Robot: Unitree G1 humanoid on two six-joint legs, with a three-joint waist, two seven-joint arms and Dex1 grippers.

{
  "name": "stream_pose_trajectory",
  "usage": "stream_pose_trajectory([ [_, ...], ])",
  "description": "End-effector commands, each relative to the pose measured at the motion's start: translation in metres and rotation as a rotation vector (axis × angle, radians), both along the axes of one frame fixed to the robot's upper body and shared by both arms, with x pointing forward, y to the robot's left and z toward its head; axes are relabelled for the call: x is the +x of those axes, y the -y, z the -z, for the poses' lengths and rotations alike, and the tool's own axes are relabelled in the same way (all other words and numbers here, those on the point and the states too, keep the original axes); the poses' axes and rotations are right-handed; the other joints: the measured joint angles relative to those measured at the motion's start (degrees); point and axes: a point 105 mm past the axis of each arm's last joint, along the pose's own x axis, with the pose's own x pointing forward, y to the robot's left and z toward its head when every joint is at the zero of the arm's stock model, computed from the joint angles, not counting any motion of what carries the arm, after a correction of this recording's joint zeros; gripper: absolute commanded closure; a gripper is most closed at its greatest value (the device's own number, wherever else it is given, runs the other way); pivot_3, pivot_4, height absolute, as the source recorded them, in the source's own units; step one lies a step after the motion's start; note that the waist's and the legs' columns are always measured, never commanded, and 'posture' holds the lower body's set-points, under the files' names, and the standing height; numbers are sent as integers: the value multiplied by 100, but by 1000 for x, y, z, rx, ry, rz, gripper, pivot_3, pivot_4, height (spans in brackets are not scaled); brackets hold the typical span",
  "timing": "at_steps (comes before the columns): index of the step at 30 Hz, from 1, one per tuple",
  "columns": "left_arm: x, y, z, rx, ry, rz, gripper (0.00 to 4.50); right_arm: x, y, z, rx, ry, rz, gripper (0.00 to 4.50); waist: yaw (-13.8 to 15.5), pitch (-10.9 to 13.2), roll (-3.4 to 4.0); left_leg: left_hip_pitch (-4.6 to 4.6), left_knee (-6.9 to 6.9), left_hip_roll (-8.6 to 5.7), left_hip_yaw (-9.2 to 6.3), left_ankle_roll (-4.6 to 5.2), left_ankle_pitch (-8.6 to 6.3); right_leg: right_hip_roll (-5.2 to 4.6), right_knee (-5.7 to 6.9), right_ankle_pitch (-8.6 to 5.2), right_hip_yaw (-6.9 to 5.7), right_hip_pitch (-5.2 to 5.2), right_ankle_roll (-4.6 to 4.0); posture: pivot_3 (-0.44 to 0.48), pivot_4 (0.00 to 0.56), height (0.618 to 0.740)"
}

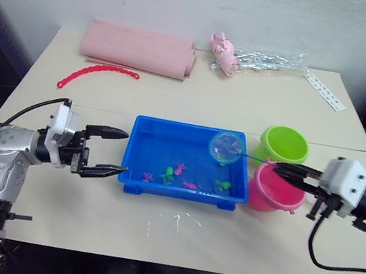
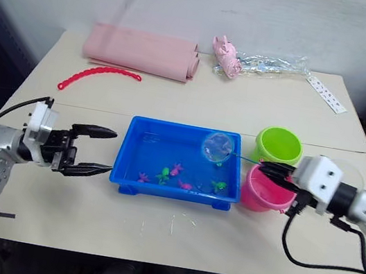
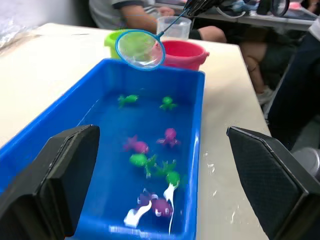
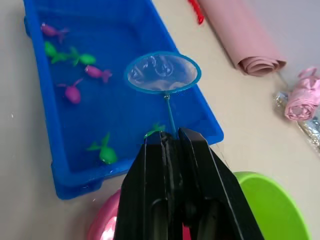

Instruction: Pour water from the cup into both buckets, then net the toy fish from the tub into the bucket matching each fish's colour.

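Net [image 1: 225, 148] hoop held above tub [image 1: 144, 128], near its bucket end | right gripper [image 1: 291, 173] clamped on handle | left gripper [image 1: 115, 150] wide open, empty, beside tub | step: netting fish [image 1: 180, 170] | next: dip, scoop one, carry to matching bucket [image 1: 284, 144]

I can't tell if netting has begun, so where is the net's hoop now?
In the head views, the net hangs above the blue tub's far right corner, beside the green bucket, its handle held by the right gripper.

Robot lab setup: beige table [image 1: 258, 107] against bare wall, seated onlooker [image 3: 150, 12].
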Motion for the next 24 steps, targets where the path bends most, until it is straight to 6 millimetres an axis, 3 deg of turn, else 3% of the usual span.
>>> stream_pose_trajectory([
  [1,-13,-13,6,90,50,-57,40,32,-18,28,-174,-77,-87,4500,47,0,0,-4,-1,0,-3,0,0,-1,-1,0,-3,0,0,0,150,740],
  [16,-29,-1,16,89,37,-77,40,62,-42,58,-335,-141,-259,4500,-28,3,2,-9,7,-1,3,3,-3,-4,3,1,0,-10,1,0,150,740],
  [24,-29,2,16,90,39,-71,40,68,-43,56,-414,-124,-313,4500,-15,3,2,-11,10,-2,4,4,-4,-5,4,1,1,-10,1,0,150,740],
])
